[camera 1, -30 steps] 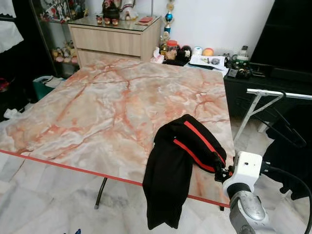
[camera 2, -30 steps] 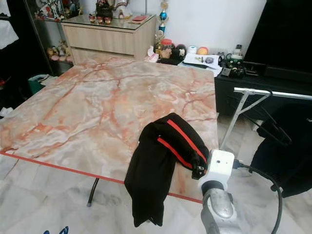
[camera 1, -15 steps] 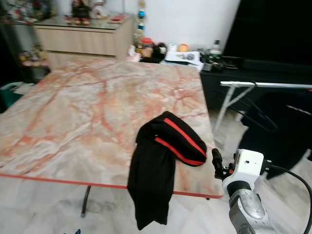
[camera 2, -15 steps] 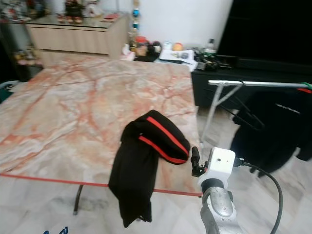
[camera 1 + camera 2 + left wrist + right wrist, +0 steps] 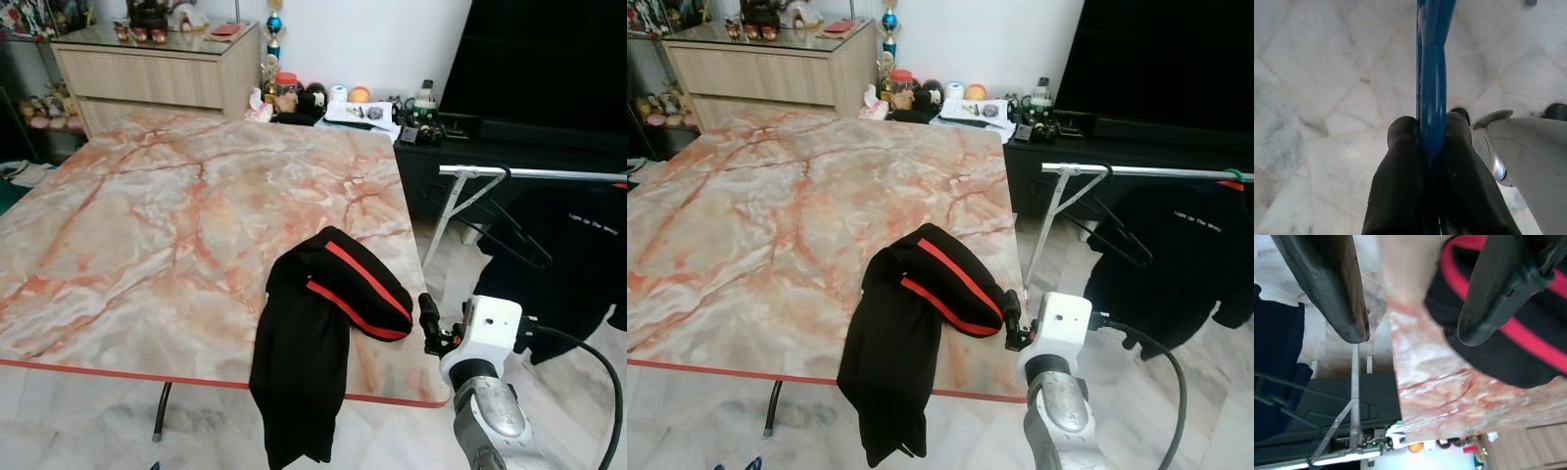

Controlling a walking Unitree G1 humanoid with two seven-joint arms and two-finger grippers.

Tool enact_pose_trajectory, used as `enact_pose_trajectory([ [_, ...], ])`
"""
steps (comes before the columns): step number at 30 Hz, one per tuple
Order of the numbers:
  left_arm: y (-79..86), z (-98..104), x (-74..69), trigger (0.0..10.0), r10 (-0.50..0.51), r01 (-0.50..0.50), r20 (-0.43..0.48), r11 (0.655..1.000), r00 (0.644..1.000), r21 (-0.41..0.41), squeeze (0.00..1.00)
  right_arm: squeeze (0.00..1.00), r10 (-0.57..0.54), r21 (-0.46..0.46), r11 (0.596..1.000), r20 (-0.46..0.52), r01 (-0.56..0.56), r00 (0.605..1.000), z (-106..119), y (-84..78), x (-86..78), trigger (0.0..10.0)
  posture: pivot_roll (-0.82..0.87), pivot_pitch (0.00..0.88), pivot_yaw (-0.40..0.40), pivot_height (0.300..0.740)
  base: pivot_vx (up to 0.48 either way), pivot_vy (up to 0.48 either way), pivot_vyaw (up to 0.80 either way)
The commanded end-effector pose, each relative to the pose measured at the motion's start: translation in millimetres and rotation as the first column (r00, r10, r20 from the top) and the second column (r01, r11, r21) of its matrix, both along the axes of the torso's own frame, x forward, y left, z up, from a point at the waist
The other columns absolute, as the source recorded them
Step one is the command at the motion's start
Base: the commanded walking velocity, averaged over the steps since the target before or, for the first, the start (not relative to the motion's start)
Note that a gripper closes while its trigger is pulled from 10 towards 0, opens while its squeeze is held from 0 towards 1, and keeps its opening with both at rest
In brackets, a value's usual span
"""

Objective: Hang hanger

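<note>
The blue hanger [image 5: 1433,93] is pinched in the left gripper [image 5: 1431,134] low over the floor, right gripper [image 5: 1410,335] fingers wide (empty), so hanging on the rack [image 5: 534,174] at two o'clock remains.

One marble worktop [image 5: 147,225], one black garment with red stripes [image 5: 323,333], one blue hanger [image 5: 1432,73], one clothes rail [image 5: 549,174], one wooden cabinet [image 5: 157,73], one black hanger [image 5: 505,235] on the rail.
</note>
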State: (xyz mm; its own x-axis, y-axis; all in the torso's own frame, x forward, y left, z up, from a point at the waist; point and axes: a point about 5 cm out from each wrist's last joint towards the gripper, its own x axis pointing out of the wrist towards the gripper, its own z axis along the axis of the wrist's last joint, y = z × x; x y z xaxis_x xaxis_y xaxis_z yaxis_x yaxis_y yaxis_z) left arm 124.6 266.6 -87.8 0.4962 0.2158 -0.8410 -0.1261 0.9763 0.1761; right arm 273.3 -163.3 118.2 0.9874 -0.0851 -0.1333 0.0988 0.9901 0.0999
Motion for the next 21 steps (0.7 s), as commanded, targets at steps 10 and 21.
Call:
enact_pose_trajectory([
  [10,-1.2,-1.4,-2.2,10.0,-0.012,0.012,-0.020,1.000,1.000,0.003,0.00,0.00,-0.009,0.017,1.000,-0.006,0.009,1.000,-2.2,-1.9,1.3,10.0,-0.01,0.000,-0.024,0.740,0.000,-0.393,-0.39],
  [21,-1.1,-1.2,-1.8,10.0,-0.014,0.014,-0.019,1.000,1.000,0.003,0.00,0.00,-0.016,0.001,1.000,0.000,0.016,1.000,-3.1,-3.0,2.1,10.0,-0.01,0.000,-0.024,0.740,0.000,-0.393,-0.26],
])
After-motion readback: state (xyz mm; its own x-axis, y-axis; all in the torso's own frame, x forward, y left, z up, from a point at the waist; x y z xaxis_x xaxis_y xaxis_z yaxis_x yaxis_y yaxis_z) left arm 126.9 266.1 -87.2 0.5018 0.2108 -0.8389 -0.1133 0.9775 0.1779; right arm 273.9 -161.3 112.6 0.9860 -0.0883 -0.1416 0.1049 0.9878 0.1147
